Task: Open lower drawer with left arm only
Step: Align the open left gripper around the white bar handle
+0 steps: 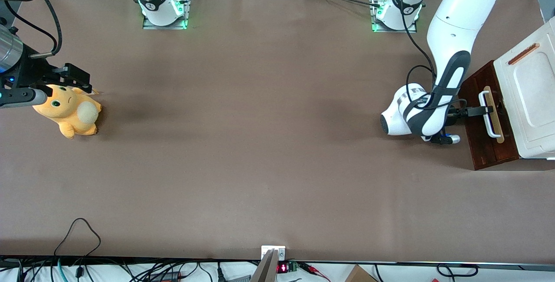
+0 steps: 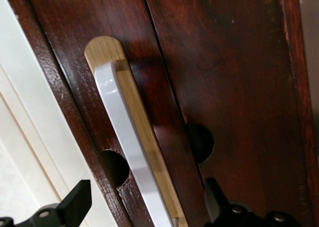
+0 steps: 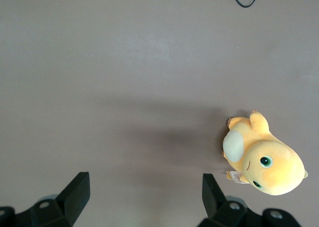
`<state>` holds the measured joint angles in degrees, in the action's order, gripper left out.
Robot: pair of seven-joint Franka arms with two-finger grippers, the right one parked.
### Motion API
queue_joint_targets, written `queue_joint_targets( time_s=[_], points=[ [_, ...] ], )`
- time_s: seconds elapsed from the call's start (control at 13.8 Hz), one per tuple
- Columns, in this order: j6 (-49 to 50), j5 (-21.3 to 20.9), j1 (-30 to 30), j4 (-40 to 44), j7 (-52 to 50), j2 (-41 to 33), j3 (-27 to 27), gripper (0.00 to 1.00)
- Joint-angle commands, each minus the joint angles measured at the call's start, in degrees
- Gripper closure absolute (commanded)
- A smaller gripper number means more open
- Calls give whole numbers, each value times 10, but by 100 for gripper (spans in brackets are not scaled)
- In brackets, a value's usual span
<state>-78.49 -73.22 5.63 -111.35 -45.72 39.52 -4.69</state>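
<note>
A: The pincer (image 1: 485, 110) on the left arm (image 1: 451, 34) is spread wide, holding nothing; its fingers (image 2: 75, 202) straddle the white handle (image 2: 124, 137).

B: What's under it?

A: A plain brown bench (image 1: 260, 143), cables along its nearer edge.

B: And the lower drawer (image 1: 481, 143)?

A: At the working arm's end, its dark wooden front right at the pincer, beneath one white cabinet (image 1: 531, 95). One yellow plush toy (image 1: 69, 113) sits toward the parked arm's end.

The brown worktop (image 1: 260, 143) carries a white cabinet (image 1: 531, 95) at the working arm's end, where the end effector (image 1: 485, 110) hovers, and an orange plush toy (image 1: 69, 113) at the parked arm's end.
</note>
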Motion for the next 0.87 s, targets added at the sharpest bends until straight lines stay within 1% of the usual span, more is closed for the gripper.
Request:
queue_joint_targets(
  time_s=[0.0,0.14,0.29,0.51,0.8],
  points=[
    [3,-17,-11,2,5,-3,-4,0],
    [3,-17,-11,2,5,-3,-3,0],
    [3,-29,-11,2,5,-2,-4,4],
    [3,-30,-14,2,5,-2,-4,7],
    [-6,-31,-19,3,5,-2,-4,8]
  ],
)
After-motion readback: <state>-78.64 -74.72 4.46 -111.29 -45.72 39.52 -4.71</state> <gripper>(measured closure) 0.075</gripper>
